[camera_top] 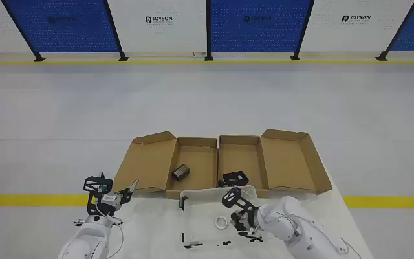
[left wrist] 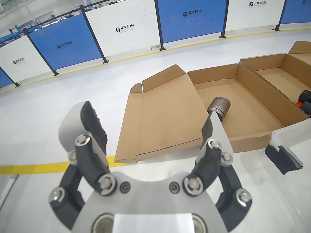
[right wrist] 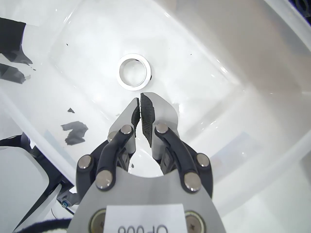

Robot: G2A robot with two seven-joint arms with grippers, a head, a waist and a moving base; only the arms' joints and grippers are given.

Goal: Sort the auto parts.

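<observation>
Ideally, the closed, empty right gripper is opened and lowered astride the flat white ring in the translucent plastic tub; the left gripper is open.

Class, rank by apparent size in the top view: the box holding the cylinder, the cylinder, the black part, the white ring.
1. Box
2-3. Black part and cylinder: too alike to rank
4. White ring

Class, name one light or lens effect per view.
Top view: even light, only faint shadows inside the boxes. Left wrist view: wide lens curves the fence. Right wrist view: glare streaks on the bin; small dark shadow beside the ring.
</observation>
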